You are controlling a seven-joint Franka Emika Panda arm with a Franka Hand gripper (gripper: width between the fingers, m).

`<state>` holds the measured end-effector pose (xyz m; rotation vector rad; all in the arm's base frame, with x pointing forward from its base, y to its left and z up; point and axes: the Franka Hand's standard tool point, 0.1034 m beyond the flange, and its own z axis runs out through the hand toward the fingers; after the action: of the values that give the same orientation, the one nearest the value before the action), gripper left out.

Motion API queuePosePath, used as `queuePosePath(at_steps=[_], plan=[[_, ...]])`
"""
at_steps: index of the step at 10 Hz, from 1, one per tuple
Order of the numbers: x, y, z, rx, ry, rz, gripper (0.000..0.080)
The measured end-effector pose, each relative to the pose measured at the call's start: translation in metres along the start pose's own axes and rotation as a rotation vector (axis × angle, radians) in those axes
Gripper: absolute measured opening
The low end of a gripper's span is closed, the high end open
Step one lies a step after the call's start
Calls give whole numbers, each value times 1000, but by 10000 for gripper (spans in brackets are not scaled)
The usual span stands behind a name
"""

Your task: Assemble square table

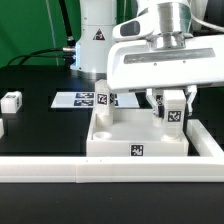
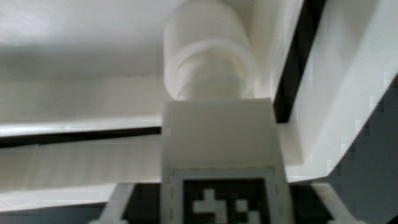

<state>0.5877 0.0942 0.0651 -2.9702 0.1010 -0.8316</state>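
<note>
Exterior view: my gripper is part-closed, clamped on a tagged table leg over the square tabletop near its corner on that view's right. 2nd leg stands at the tabletop's left corner. 3rd leg sits well apart on the desk.

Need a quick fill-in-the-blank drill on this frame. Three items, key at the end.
1. The gripper holds a tagged leg at the tabletop's ___ side in the exterior view.
2. A second leg stands ___ in the tabletop's far corner, on the exterior view's left.
3. A third leg lies loose, off the tabletop, on the ___ table.

Missing words: right; upright; black
</note>
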Motion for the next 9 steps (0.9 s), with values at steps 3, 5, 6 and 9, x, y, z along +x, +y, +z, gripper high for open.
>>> queuePosePath(at_steps=[3, 5, 6, 9], plan=[[-2, -1, -1, -2, 5, -4, 282], [-7, -6, -2, -2, 9, -8, 282], [-9, -7, -3, -2, 11, -12, 282], [-9, -6, -3, 1, -3, -12, 282]])
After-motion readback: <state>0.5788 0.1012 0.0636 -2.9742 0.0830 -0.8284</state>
